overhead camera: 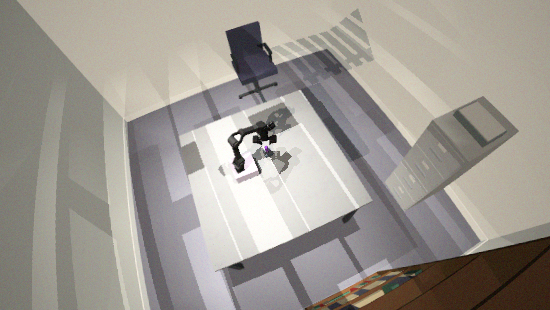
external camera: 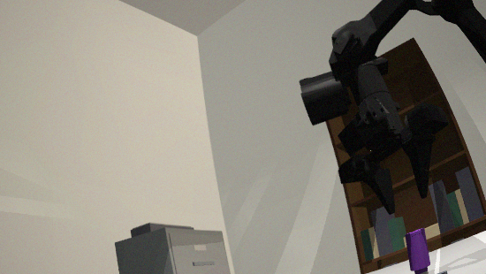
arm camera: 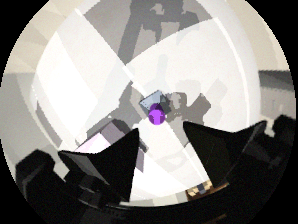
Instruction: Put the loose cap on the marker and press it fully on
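I see my gripper (external camera: 404,201) released, fingers spread and holding nothing, hanging above the purple cap (external camera: 417,249). The cap sits on the upright marker in the holder block (arm camera: 152,102) on the white table (overhead camera: 320,200), directly below and clear of my fingertips.

No readable text, labels, brands or numbers in any view. Book spines on the bookcase (external camera: 411,212) were plain colour blocks, no lettering. Filing cabinet (external camera: 177,252) drawer fronts showed small pale tags, blank at this resolution. Marker cap (external camera: 417,249) was plain purple, no print. Table (overhead camera: 280,215) carried no markings.
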`<state>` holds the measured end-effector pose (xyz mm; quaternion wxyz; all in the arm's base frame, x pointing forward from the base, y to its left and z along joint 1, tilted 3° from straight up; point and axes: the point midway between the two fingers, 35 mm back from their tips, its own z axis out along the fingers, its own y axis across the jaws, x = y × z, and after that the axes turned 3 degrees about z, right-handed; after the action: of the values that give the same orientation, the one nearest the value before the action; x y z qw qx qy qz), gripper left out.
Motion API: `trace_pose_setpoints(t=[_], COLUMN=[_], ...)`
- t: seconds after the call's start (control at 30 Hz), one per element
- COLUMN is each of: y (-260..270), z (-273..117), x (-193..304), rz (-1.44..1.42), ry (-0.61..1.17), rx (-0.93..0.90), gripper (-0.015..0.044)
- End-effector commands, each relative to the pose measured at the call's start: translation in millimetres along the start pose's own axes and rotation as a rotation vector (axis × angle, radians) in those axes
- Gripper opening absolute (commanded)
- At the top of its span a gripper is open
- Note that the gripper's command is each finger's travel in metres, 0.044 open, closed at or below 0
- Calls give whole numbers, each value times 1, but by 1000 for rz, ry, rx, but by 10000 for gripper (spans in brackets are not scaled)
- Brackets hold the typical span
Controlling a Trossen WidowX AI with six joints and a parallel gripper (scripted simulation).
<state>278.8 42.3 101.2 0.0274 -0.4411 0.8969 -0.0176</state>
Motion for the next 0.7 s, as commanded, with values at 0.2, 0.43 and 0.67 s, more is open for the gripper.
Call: trace_pose_setpoints(t=[0.2, 0.43, 0.67], y=[2, 2, 2], z=[5, 7, 7], x=[0, 0, 0], rz=[903, 1144, 1144], ry=[0, -1, -1], rx=[4, 5, 5], gripper=[46, 0, 0])
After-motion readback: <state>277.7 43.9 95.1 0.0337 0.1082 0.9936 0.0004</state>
